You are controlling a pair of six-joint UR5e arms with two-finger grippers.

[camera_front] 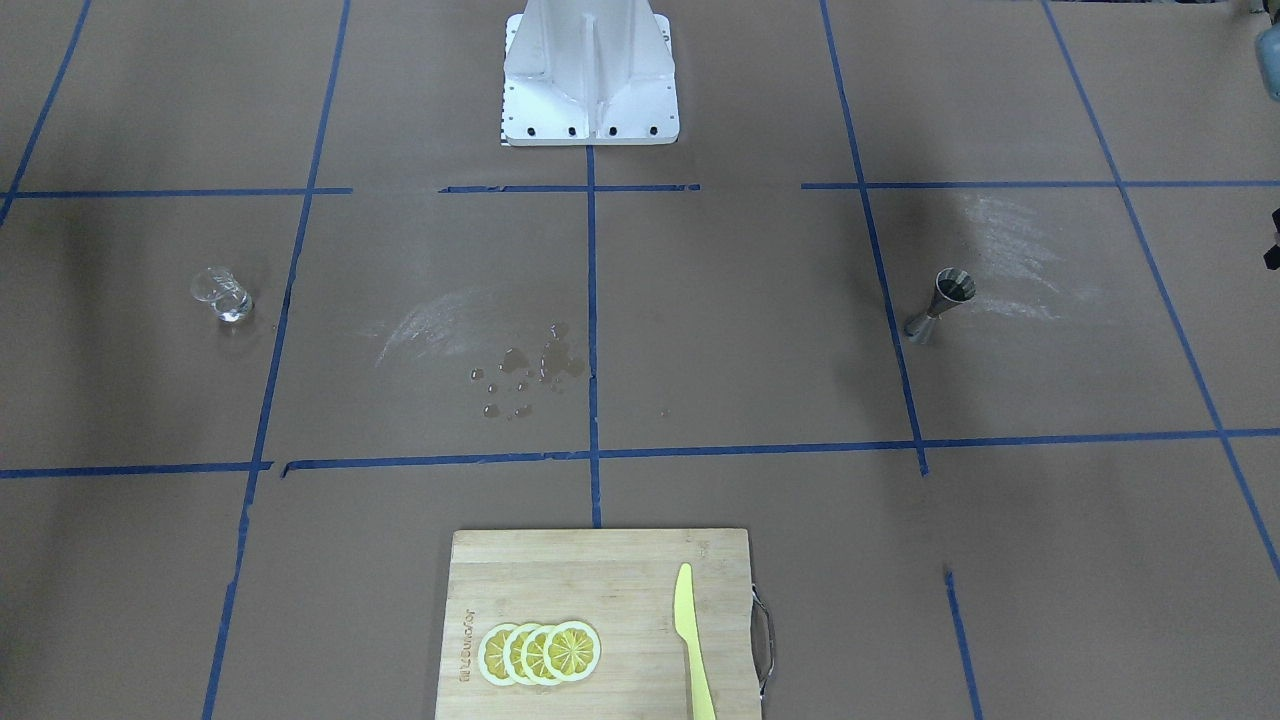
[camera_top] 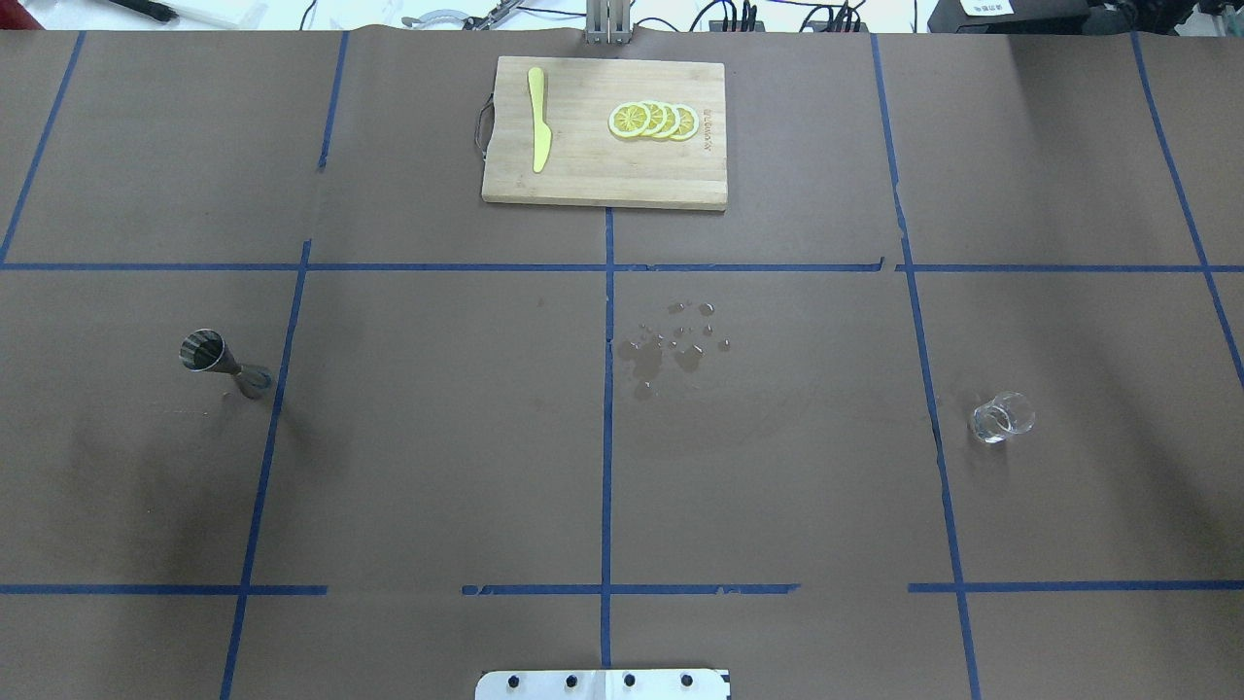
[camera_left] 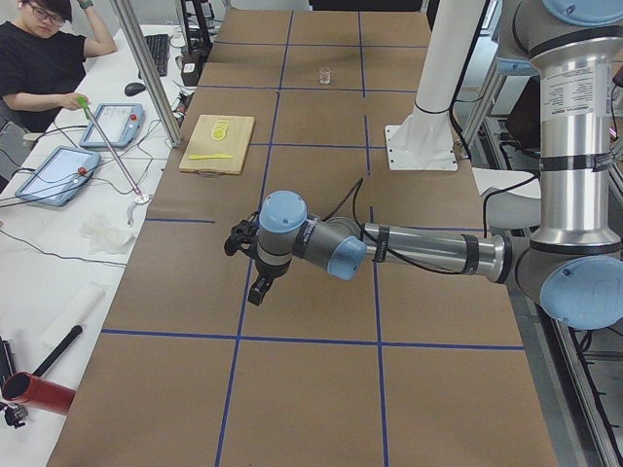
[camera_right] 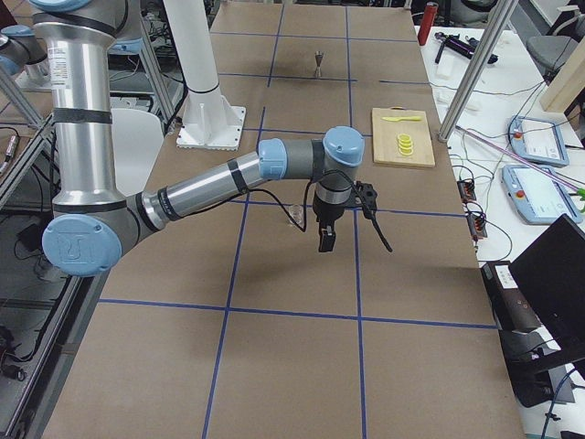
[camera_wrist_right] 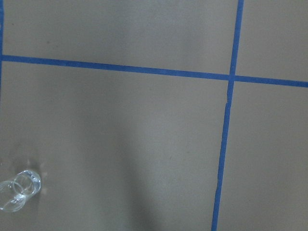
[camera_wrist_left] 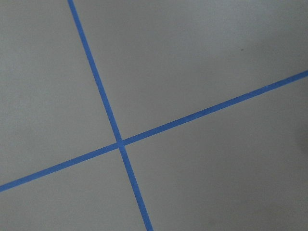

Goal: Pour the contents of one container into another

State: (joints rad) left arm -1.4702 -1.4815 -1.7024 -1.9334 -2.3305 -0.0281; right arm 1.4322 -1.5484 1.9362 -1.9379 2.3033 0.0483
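cup (camera_top: pixel 1003 418) standing on table (camera_top: pixel 437 467), robot's right side | jigger (camera_top: pixel 219 360) standing well apart on left | drops (camera_top: pixel 671 340) lying between | right gripper (camera_right: pixel 326 240) hovering near cup | left gripper (camera_left: pixel 258 284) hovering over tape cross (camera_wrist_left: pixel 119 143) | jaws, both: can't tell

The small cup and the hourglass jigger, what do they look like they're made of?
The cup looks like clear glass, possibly plastic: it is see-through, with bright glints at its thick base. The jigger looks like grey steel: it is opaque, with a dull metallic sheen.
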